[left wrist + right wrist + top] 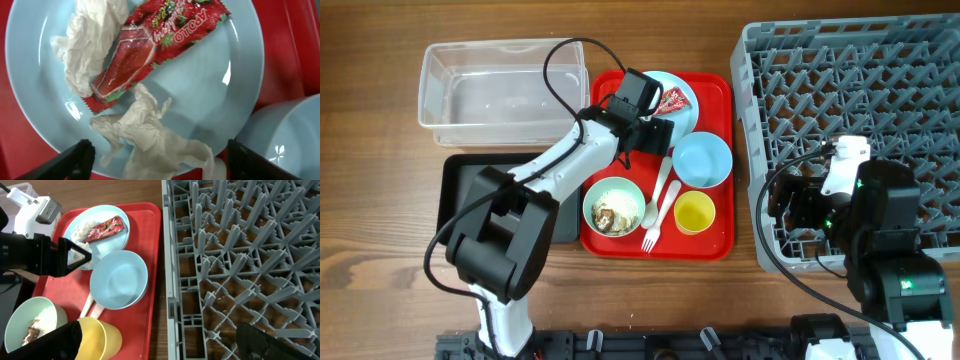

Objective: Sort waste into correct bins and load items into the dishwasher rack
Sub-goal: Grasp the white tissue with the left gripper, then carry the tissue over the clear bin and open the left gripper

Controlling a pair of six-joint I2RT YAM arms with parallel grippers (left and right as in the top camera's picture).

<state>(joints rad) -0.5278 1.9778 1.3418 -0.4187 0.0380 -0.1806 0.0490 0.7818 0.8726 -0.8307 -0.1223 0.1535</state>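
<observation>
Red glossy strawberry-print wrapper

Desk: brown, wood-grained.
Rack: grey, lattice pattern.
Tub: clear.
Black tray: plain black.
Red tray: plain glossy red.
Plate: light blue.
Wrapper: red, strawberry print with green leaves, pale lettering.
Tissue: white.
Blue bowl: light blue.
Green bowl: pale green.
Scraps: beige-brown.
Cup: yellow.
Spoon, fork: white.
Left arm: white with black.
Right arm: black with a green light.
</observation>
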